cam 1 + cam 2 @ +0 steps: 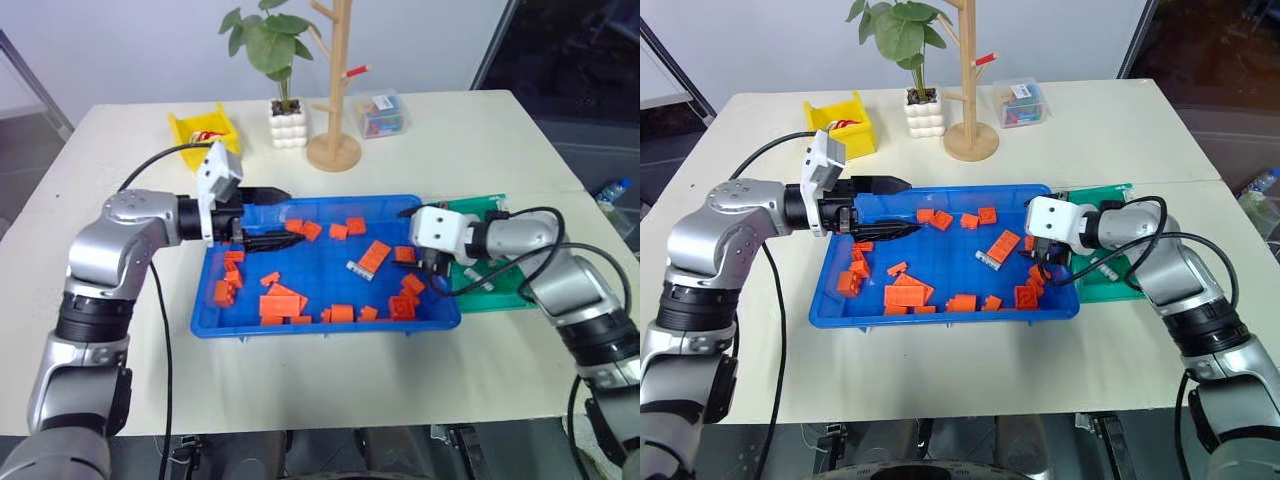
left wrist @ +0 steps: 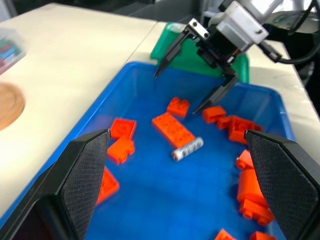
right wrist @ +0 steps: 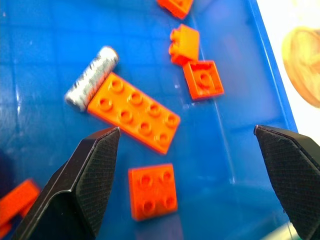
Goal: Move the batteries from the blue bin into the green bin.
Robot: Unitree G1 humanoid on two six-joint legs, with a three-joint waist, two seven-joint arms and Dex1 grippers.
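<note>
One slim silver-grey cylindrical battery (image 3: pixel 91 78) lies in the large bright-blue plastic tray (image 1: pixel 300 328), touching a long orange toy brick (image 3: pixel 134 112), just ahead of the right gripper (image 2: pixel 191 70), whose black fingers spread wide and hold nothing. The left gripper (image 1: pixel 268 217) hovers over the tray's far-left corner, jaws wide and empty, while the teal-green plastic bin (image 1: pixel 497 296) sits against the tray's right end.

You can't read any text, label, brand, number or sign here. The battery (image 3: pixel 91 78) in the blue bin (image 1: pixel 300 325) carries a patterned silver wrap, but you can make out no letters on it. The contents of the small yellow bin (image 1: pixel 205 127) and of the clear box (image 1: pixel 383 115) show only patches of colour, nothing you could read.
</note>
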